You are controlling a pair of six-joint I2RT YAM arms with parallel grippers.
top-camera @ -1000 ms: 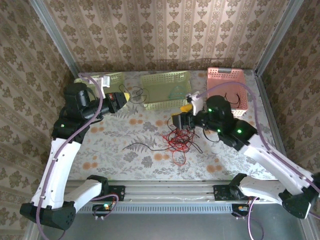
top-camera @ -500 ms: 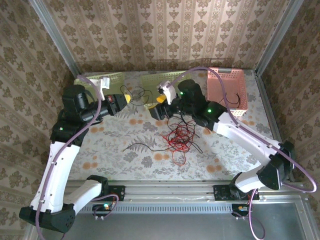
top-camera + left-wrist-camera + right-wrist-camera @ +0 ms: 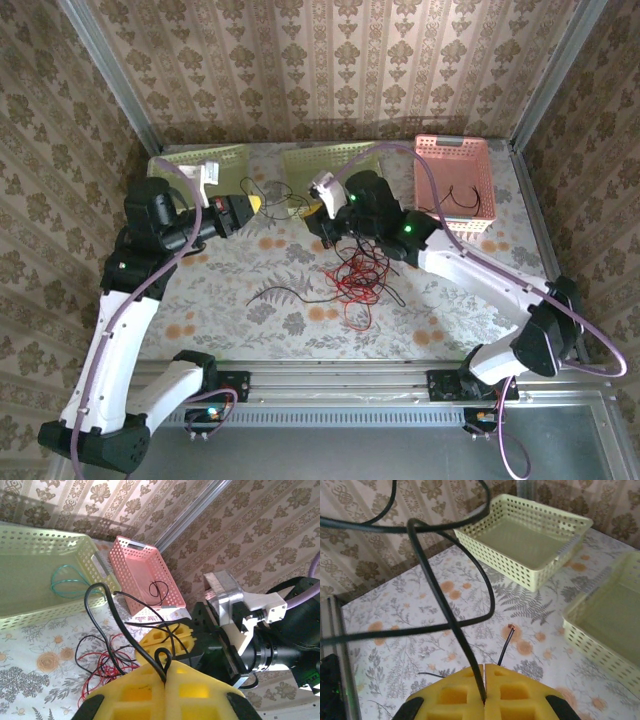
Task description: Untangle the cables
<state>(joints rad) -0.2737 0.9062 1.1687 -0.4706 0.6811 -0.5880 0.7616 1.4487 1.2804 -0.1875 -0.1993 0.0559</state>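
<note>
Overhead view down from the near edge, close wrist views facing each other, sharing tabletop [image 3: 230, 265]

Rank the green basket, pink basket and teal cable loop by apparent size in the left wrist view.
1. green basket
2. pink basket
3. teal cable loop
The green basket sits nearer, so its lead is unsure.

No readable text, label, brand or number in any of my views. Wallpaper [image 3: 330, 60] and desk [image 3: 220, 300] cloth: floral pattern only. Pink basket [image 3: 452, 146]: plain perforated plastic, unmarked far as I can tell.
</note>
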